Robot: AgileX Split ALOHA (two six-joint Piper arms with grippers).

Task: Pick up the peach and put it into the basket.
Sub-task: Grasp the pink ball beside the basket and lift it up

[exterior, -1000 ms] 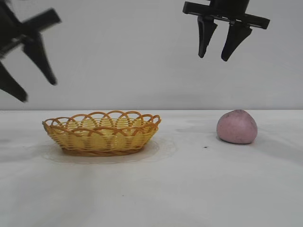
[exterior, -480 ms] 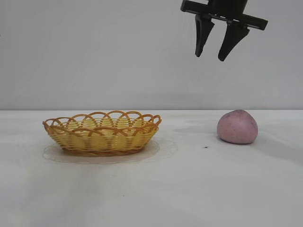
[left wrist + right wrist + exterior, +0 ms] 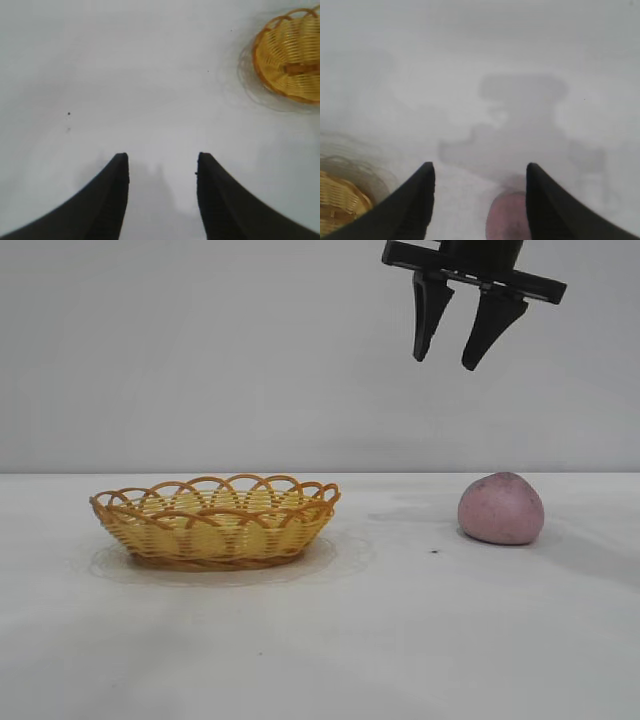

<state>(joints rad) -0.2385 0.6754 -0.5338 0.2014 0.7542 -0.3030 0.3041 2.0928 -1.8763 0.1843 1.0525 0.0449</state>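
The dusty-pink peach (image 3: 501, 508) lies on the white table at the right. It also shows in the right wrist view (image 3: 507, 220), partly behind one finger. The yellow wicker basket (image 3: 215, 520) with an orange-brown looped rim stands at the left and holds nothing; it also shows in the left wrist view (image 3: 292, 55) and in the right wrist view (image 3: 337, 205). My right gripper (image 3: 444, 362) is open and empty, high above the table, a little left of the peach. My left gripper (image 3: 161, 159) is open and empty over bare table, out of the exterior view.
The white table (image 3: 400, 640) runs across the whole view against a plain grey wall. A small dark speck (image 3: 435, 551) lies left of the peach.
The left gripper has left the exterior view at the upper left. The right gripper has held still. Peach and basket have not moved.
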